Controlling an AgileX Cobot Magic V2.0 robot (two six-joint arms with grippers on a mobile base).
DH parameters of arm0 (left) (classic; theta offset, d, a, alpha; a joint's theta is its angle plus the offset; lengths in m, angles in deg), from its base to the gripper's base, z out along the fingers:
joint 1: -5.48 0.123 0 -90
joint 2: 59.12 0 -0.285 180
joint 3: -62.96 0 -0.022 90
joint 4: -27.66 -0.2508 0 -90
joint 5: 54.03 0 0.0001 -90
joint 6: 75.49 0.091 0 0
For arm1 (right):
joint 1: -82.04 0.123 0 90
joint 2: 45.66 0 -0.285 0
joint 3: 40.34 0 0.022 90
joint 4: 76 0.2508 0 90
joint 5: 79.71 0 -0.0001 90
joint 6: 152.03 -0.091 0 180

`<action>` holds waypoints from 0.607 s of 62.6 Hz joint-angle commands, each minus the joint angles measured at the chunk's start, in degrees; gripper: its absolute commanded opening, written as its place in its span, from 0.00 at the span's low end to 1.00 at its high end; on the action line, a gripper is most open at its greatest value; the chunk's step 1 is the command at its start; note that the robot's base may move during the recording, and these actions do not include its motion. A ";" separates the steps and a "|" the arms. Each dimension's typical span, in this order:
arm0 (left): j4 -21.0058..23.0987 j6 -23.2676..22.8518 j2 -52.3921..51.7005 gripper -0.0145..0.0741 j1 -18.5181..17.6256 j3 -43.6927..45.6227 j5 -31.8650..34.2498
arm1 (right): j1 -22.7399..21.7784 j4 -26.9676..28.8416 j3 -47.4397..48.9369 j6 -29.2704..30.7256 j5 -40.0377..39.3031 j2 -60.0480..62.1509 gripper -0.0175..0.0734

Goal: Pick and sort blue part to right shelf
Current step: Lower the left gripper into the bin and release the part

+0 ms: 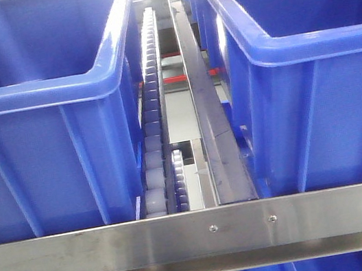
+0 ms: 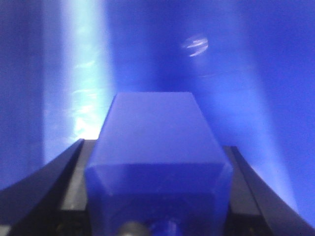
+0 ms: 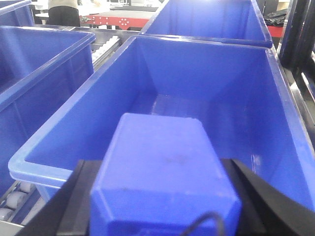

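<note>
Because your right gripper (image 3: 165, 189) clamps the blue part (image 3: 162, 157) above the near rim of the right bin (image 3: 236, 93), releasing might drop it on the rim; your left gripper (image 2: 157, 196) likewise squeezes a second blue block (image 2: 155, 132).

Blue part (image 2: 156, 162) clamped in left claw (image 2: 155, 146), blue surface (image 2: 246, 88) behind.

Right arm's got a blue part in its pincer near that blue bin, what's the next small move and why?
Probably ease the right pincer forward a little before releasing. The blue part it grips appears to hang about over the near rim of the blue bin, not clearly over the bin's bare floor, so opening now might drop it on the rim.
</note>
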 commanded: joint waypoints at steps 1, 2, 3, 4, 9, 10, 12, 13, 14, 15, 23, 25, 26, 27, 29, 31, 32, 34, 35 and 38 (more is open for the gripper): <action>-1.98 -0.62 2.37 0.48 0.20 3.42 3.10 | -0.04 -1.55 1.58 0.36 -5.36 -1.00 0.35; -2.35 -0.62 2.99 0.48 0.20 3.55 3.25 | -0.04 -1.55 1.58 0.36 -5.36 -1.00 0.35; -2.66 -0.62 3.60 0.48 0.20 3.55 3.57 | -0.04 -1.55 1.58 0.36 -5.36 -1.00 0.35; -3.02 -0.62 4.50 0.48 0.20 3.55 3.85 | -0.04 -1.55 1.58 0.36 -5.36 -1.00 0.35; -4.43 -0.62 8.04 0.48 0.20 3.55 4.86 | -0.04 -1.55 1.58 0.36 -5.30 -1.00 0.35; -4.55 -0.62 8.61 0.48 0.20 3.55 4.86 | -0.04 -1.55 1.58 0.36 -5.30 -1.00 0.35; -4.83 -0.62 9.72 0.48 0.20 3.55 4.97 | -0.04 -1.55 1.58 0.36 -5.30 -1.00 0.35; -4.83 -0.62 10.52 0.48 0.20 3.55 5.05 | -0.04 -1.55 1.58 0.36 -5.30 -1.00 0.35; -4.94 -0.62 11.04 0.48 0.20 3.55 5.21 | -0.04 -1.55 1.58 0.36 -5.30 -1.00 0.35; -4.94 -0.62 11.53 0.48 0.32 3.55 5.33 | -0.04 -1.55 1.58 0.36 -5.30 -1.00 0.35; -4.94 -0.62 15.63 0.48 0.32 3.55 5.84 | -0.04 -1.55 1.58 0.36 -5.30 -1.00 0.35; -4.94 -0.62 16.11 0.48 0.32 3.55 5.84 | -0.04 -1.55 1.58 0.36 -5.30 -1.00 0.35; -4.83 -0.62 16.23 0.48 0.32 3.55 5.84 | -0.04 -1.55 1.58 0.36 -5.30 -1.00 0.35; -4.83 -0.62 16.53 0.49 0.32 3.55 5.84 | -0.04 -1.55 1.58 0.36 -5.30 -1.00 0.35; -4.83 -0.62 16.65 0.49 0.32 3.55 5.74 | -0.04 -1.55 1.58 0.36 -5.30 -1.00 0.35; -4.83 -0.62 16.65 0.49 0.32 3.55 5.74 | -0.04 -1.55 1.58 0.36 -5.30 -1.00 0.35; -4.83 -0.62 16.65 0.50 0.32 3.55 5.74 | -0.04 -1.55 1.58 0.36 -5.30 -1.00 0.35; -4.83 -0.62 16.65 0.52 0.32 3.55 5.74 | -0.04 -1.55 1.58 0.36 -5.30 -1.00 0.35; -4.83 -0.62 16.65 0.55 0.32 3.65 5.74 | -0.04 -1.55 1.58 0.36 -5.30 -1.00 0.35; -4.71 -0.62 16.65 0.61 0.32 3.77 5.74 | -0.04 -1.55 1.58 0.36 -5.30 -1.00 0.35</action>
